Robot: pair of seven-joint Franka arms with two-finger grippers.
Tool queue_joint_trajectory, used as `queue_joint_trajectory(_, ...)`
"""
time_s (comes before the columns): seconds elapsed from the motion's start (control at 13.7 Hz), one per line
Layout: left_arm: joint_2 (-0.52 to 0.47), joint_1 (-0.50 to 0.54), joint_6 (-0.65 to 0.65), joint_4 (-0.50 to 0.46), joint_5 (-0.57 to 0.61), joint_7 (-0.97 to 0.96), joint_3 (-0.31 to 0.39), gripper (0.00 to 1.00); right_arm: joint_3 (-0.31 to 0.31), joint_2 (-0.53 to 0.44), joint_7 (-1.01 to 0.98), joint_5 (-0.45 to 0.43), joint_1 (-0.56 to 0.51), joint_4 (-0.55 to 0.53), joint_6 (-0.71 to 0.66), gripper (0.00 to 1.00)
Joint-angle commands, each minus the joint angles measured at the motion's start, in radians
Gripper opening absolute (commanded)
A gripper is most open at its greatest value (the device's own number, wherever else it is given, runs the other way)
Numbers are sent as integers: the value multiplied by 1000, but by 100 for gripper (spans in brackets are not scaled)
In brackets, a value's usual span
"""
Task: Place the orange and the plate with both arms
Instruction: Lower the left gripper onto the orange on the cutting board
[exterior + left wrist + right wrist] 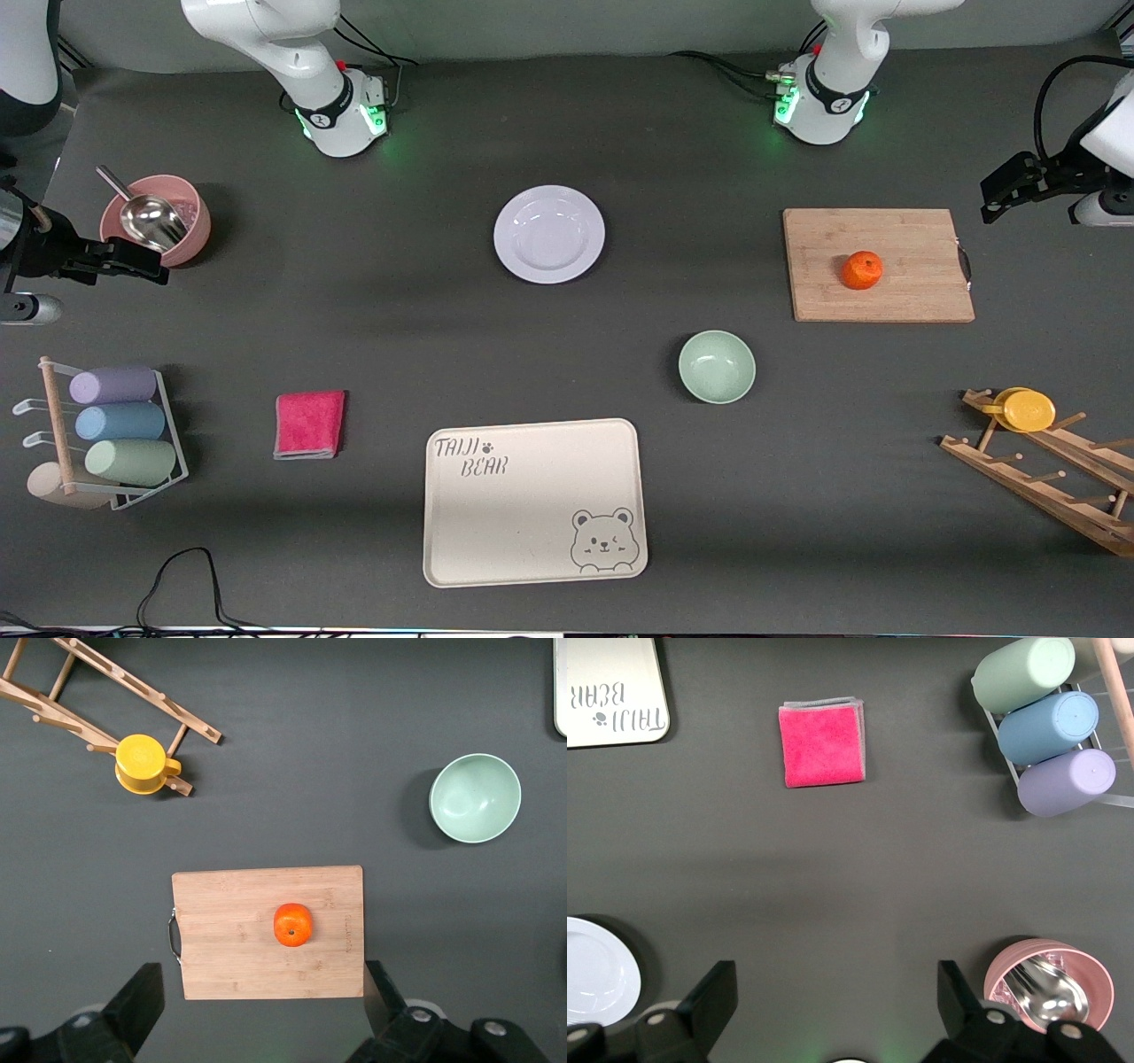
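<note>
Neither task item is being held, so the job looks to be sitting at its opening step, with both arms waiting high at the counter's ends. The left claw [257, 1014] is hanging wide open and empty over the cutting board [881, 264], where the orange [862, 270] is resting near the board's middle: small, round, bright, with a dimpled top. The right claw [833, 1014] is also gaping wide, gripping nothing, over bare counter [372, 266] between the plate [549, 234] and the pink bowl [158, 219]. The plate is lying flat, glossy white-lavender, empty, wide-rimmed, farther from the camera than the green bowl [717, 366]. Next, I judge, each of the 2 claws needs lowering: left straddling the fruit, right reaching toward the plate's thin rim.
</note>
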Motion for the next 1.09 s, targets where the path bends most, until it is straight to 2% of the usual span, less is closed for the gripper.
queue_joint_trajectory(0.0, 14, -9, -1, 19, 10, -1, 6, 100, -1, -1, 12, -8, 2, 2, -8, 100)
queue_joint_trajectory(0.36, 25, -5, -14, 25, 5, -1, 9, 100, -1, 1, 12, -8, 2, -1, -8, 100)
queue_joint_trajectory(0.58, 28, -11, -37, -12, 3, -3, 8, 100, -1, -5, 17, -7, 5, -1, -13, 100)
queue_joint_trajectory(0.73, 18, -6, 14, -113, 4, -6, 8, 100, 0, -53, 21, -3, 6, -35, -29, 100)
queue_joint_trajectory(1.02, -72, -2, 342, -458, 7, -21, 9, 100, 5, -195, 37, 0, 29, -168, -26, 100)
